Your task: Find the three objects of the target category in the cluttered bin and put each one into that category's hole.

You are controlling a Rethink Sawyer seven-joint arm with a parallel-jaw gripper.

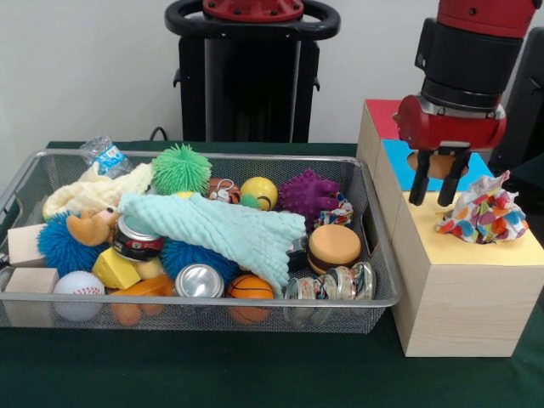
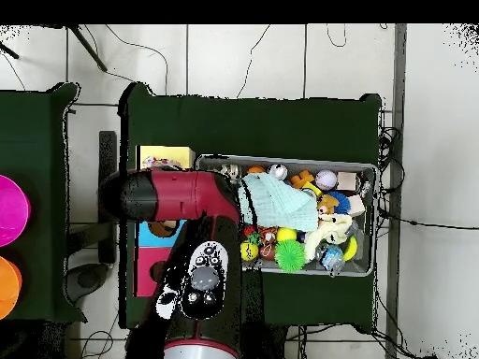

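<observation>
A red and black robot arm hangs over a row of pale wooden boxes at the right of a green-covered table, its black two-fingered gripper (image 1: 437,180) held with fingers apart and empty above the seam between the blue-topped box (image 1: 399,155) and the yellow-topped box (image 1: 463,285). Just to the right of the fingertips, a crumpled white cloth piece with multicoloured polka dots (image 1: 483,212) lies on the yellow top, covering the spot where the hole would be; the hole itself cannot be seen. The far box in the row has a red top (image 1: 382,117).

To the left, touching the boxes, stands the wide silver wire-mesh bin (image 1: 384,255), packed with clutter. A second polka-dot cloth piece (image 1: 337,211) pokes up near the bin's right wall, between a purple spiky ball (image 1: 308,194) and a toy hamburger (image 1: 334,245). A large mint-green cloth (image 1: 229,229) is draped across the middle, over a drink can (image 1: 135,239) and a blue fuzzy ball (image 1: 189,255). A cream-yellow knitted cloth (image 1: 95,192) lies at the far left beside a green spiky ball (image 1: 181,168). Along the near rim sit a baseball (image 1: 77,289), a silver can top (image 1: 199,281) and a small basketball (image 1: 250,289).

From overhead, the arm (image 2: 182,198) hides most of the boxes, with the bin (image 2: 367,168) to its right.
</observation>
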